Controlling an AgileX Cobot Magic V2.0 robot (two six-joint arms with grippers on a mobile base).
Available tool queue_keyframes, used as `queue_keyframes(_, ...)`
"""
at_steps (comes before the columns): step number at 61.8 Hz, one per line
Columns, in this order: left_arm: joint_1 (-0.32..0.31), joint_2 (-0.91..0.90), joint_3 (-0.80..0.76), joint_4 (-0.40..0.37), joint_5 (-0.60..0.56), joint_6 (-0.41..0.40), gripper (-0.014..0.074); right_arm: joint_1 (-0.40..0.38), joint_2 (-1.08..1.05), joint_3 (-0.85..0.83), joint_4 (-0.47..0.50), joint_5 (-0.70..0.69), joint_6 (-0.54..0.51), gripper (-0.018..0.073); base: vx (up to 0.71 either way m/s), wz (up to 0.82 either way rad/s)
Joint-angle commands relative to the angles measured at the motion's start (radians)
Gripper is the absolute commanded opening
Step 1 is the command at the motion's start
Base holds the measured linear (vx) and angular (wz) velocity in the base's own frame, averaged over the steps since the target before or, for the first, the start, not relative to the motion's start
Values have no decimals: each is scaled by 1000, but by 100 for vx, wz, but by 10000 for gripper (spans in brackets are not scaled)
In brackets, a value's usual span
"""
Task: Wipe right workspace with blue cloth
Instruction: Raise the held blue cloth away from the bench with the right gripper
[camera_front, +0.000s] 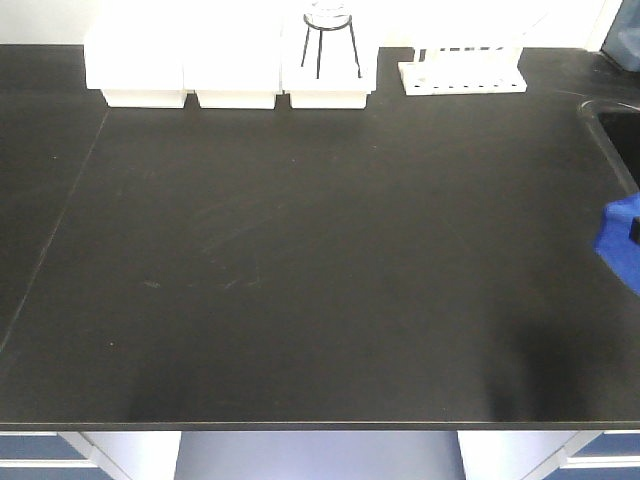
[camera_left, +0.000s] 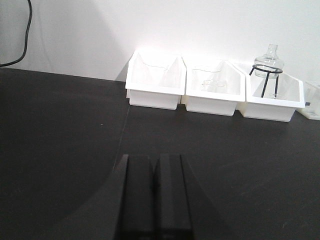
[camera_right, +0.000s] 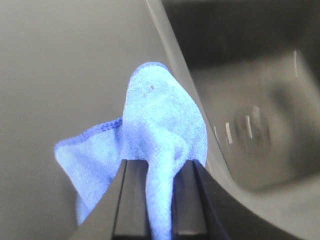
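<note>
The blue cloth is clamped between the fingers of the right end effector. It is gathered at the pinch and fans out ahead of the end effector and to its left. Whether its trailing edge touches the counter cannot be told. The cloth looks soft, light and limp, so it will likely drape and fold rather than keep a shape. A pinch on a gathered fold, as here, seems a sound hold, though wiping probably calls for pressing it flat. Just ahead and to the right of this end effector runs the rim of a sink.

Only the right wrist view shows the grip. The front view catches just a blue corner at its edge, plus a tube rack. The left wrist view shows the left end effector with fingers together on nothing, and white bins ahead of it. No view shows a socket box, but the right part of the counter is in sight.
</note>
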Motion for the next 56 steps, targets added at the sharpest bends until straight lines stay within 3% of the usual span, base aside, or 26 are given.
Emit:
queue_keyframes(1,-1,-15,31,-6,-81,-8,-6,52,-133,8,-6,-53,-23,0,0,0)
queue_keyframes(14,-1,-15,31,-6,-81,-8,-6,91,-255,13,-3,40,-21,0,0,0)
queue_keyframes(56,-1,-15,31,-6,-81,-8,-6,91,-291,13,-3,48,-21,0,0,0)
